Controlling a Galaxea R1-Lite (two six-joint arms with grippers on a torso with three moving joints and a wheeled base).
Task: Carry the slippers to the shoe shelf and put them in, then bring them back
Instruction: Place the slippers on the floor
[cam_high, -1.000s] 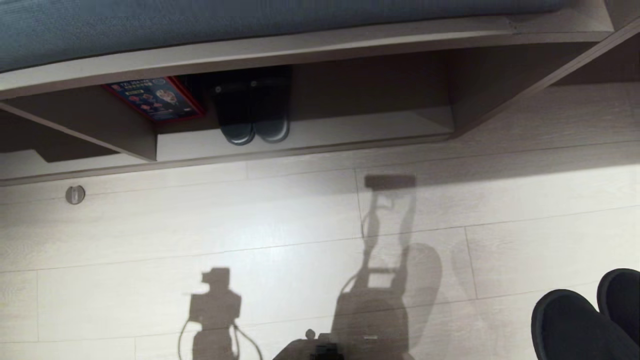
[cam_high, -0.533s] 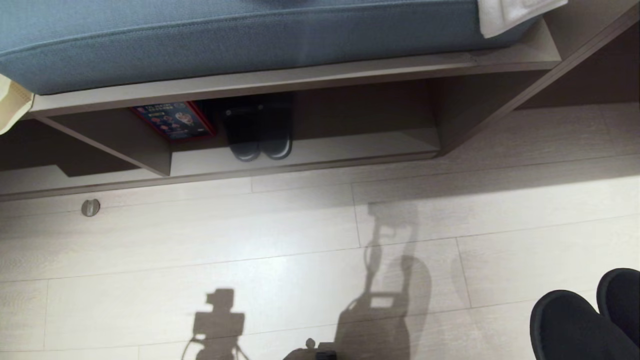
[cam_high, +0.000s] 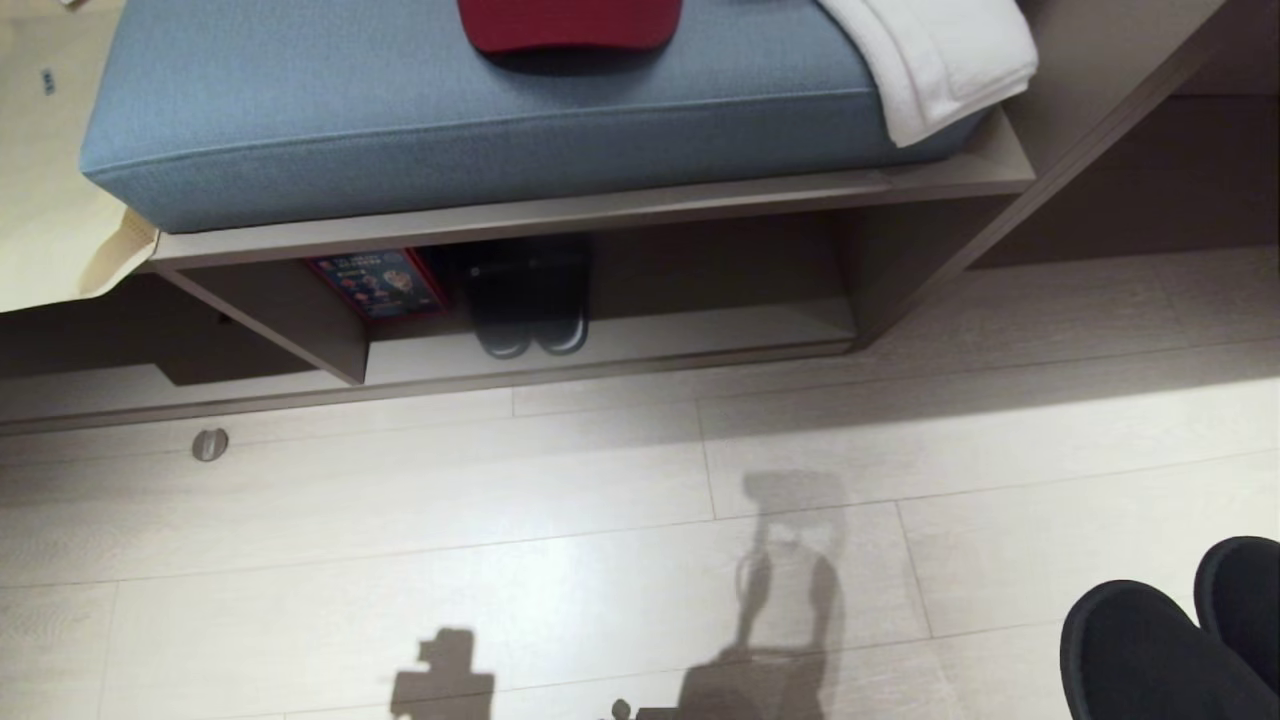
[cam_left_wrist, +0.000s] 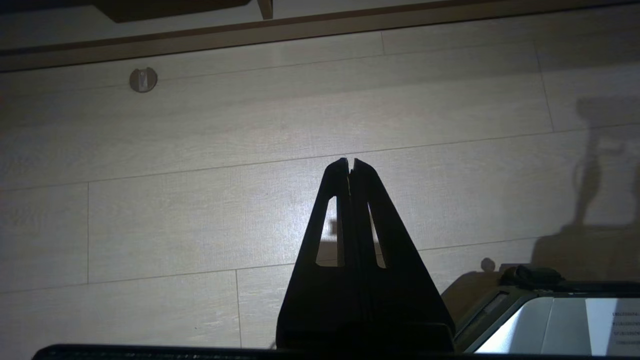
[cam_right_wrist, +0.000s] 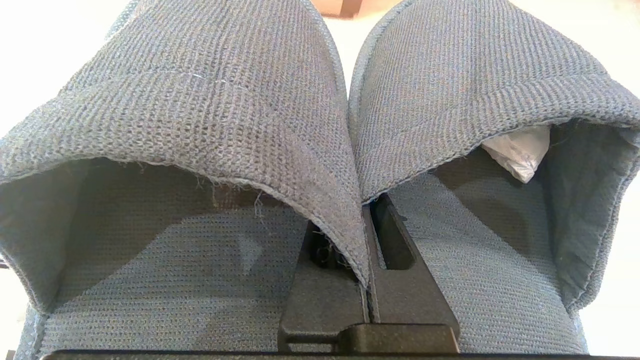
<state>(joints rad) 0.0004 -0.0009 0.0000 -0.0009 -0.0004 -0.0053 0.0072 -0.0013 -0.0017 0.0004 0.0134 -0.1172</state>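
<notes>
Our view has tipped up a bit from a moment ago: before, we saw only the edge of the blue cushion (cam_high: 480, 120), and now we see the front part of its top, with a red thing (cam_high: 570, 22) and a white towel (cam_high: 935, 65) lying on it. Nothing on the floor (cam_high: 500, 530) moved; it is our own body leaning back that shifts the picture. We think this means we are getting set to go to the shoe shelf (cam_high: 620, 345), which sits low under the cushion. One of its holes already has a dark pair of shoes (cam_high: 530, 305) and a colourful box (cam_high: 378, 283) in it, with bare space next to them. The slippers (cam_right_wrist: 320, 125) are with us. Our right claw (cam_right_wrist: 368, 250) is shut tight on them, pinching the two inner edges together where the slippers touch, so one slipper hangs on each side of the claw with the toes pointing away from it. In the view from our head we see their dark round toes low in the right corner, well apart from the shelf. Our left claw (cam_left_wrist: 350, 162) is closed on nothing and just hangs over the bare floor. The slippers are not in the shelf yet.
</notes>
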